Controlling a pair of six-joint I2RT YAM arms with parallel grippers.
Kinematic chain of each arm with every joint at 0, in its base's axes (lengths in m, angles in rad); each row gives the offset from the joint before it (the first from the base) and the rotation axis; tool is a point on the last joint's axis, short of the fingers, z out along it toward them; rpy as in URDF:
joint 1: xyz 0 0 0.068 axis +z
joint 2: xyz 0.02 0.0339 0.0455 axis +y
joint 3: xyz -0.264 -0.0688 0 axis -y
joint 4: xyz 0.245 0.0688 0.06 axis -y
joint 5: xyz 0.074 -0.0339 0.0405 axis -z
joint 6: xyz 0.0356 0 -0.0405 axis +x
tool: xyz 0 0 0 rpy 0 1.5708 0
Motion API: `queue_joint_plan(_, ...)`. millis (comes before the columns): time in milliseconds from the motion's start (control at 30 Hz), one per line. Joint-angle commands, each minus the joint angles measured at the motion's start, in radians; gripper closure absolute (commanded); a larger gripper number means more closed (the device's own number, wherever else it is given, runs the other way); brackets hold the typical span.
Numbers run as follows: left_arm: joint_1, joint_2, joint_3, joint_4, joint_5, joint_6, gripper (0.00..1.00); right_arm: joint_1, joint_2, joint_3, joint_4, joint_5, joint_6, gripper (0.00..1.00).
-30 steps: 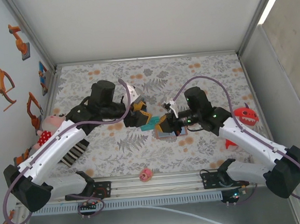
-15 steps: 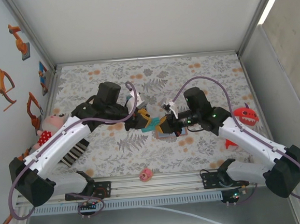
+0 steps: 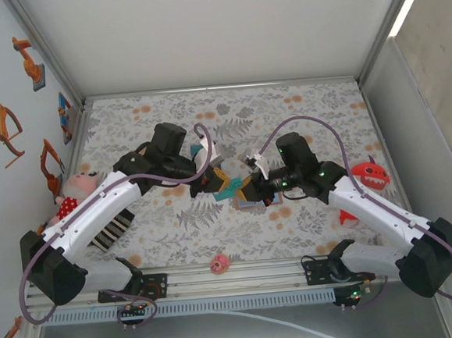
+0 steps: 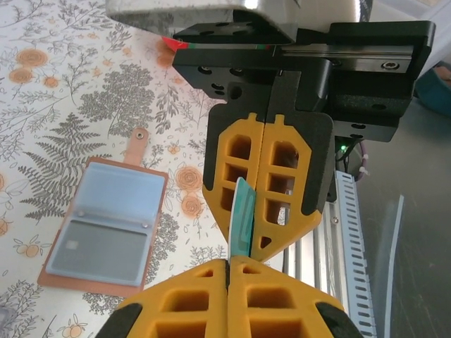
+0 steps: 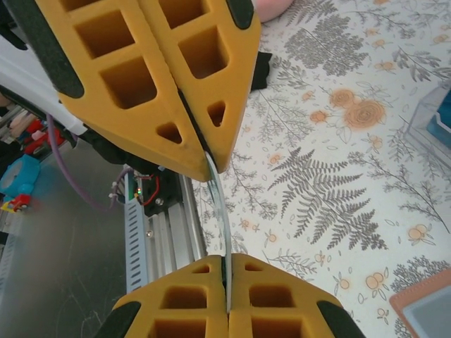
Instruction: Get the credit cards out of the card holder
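Floral-print table surface [image 3: 128, 114] carries the open card holder [image 4: 106, 225], lying flat with its pale pockets up. The left gripper [image 4: 229, 271] and right gripper [image 5: 227, 282] are each clamped on opposite ends of one teal credit card [image 4: 242, 218], held edge-on, apart from the holder.

table [image 3: 299, 108]: floral-print top, walls at 9, 12 and 3 o'clock
card holder [image 4: 106, 225]: lying open and flat, pale pockets up, just off centre toward 4 o'clock
red plush [image 3: 367, 175]: 3 o'clock edge
doll [image 3: 75, 190]: 9 o'clock edge
striped cloth [image 3: 107, 235]: 8 o'clock, beside doll
pink toy [image 3: 219, 263]: 6 o'clock, near edge
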Motion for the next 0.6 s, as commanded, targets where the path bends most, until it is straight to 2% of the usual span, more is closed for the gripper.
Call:
queue_joint_plan(0,-0.004,0.026,0.020,-0.014,-0.072,-0.023,1.00,0.009,-0.046,0.017,0.046,0.040,0.000,0.94)
queue_joint_plan(133,0.003,0.004,0.024,-0.003,-0.122,-0.052,1.00,0.009,-0.080,0.008,0.034,0.134,0.010,0.63)
queue_joint_plan(233,0.007,-0.016,0.016,-0.002,-0.161,-0.024,1.00,0.010,-0.102,0.003,0.023,0.194,0.014,0.53)
queue_joint_plan(267,0.008,-0.024,0.013,0.003,-0.170,-0.016,1.00,0.010,-0.107,0.002,0.018,0.217,0.013,0.33)
queue_joint_plan(400,0.018,-0.038,0.007,0.009,-0.222,0.032,1.00,0.009,-0.131,-0.005,0.016,0.306,0.025,0.30)
queue_joint_plan(567,0.075,0.001,0.015,0.020,-0.283,0.159,1.00,0.008,-0.141,-0.006,0.027,0.410,0.061,0.26)
